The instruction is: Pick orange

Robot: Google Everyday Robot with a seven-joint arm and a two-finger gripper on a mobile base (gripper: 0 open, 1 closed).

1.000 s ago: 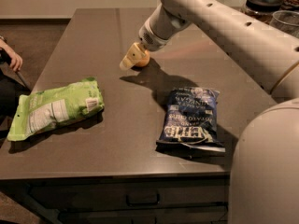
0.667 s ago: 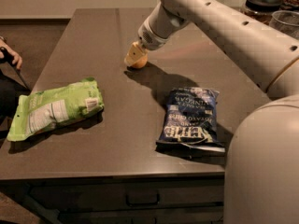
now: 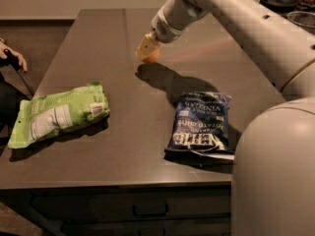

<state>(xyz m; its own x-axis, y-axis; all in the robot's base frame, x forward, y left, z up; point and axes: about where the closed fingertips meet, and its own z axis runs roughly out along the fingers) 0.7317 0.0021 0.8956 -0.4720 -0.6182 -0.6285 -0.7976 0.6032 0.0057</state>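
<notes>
While end effector (image 3: 146,46) hangs over tabletop (image 3: 93,48) | orange (image 3: 150,58) at its tip

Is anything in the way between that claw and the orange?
Nothing visible. The gripper is right over the orange, far back on the table. The green bag and the blue chip bag lie nearer the front, away from both.

The claw (image 3: 147,45), hanging over the far middle of the bench (image 3: 98,43), is covering the top of the orange (image 3: 151,57). The body (image 3: 275,176) is running off the right and bottom edges and hiding the bench's near right corner. The left edge is cutting off a hand (image 3: 11,58). The blue bag (image 3: 201,124) is showing small print too fine to read
</notes>
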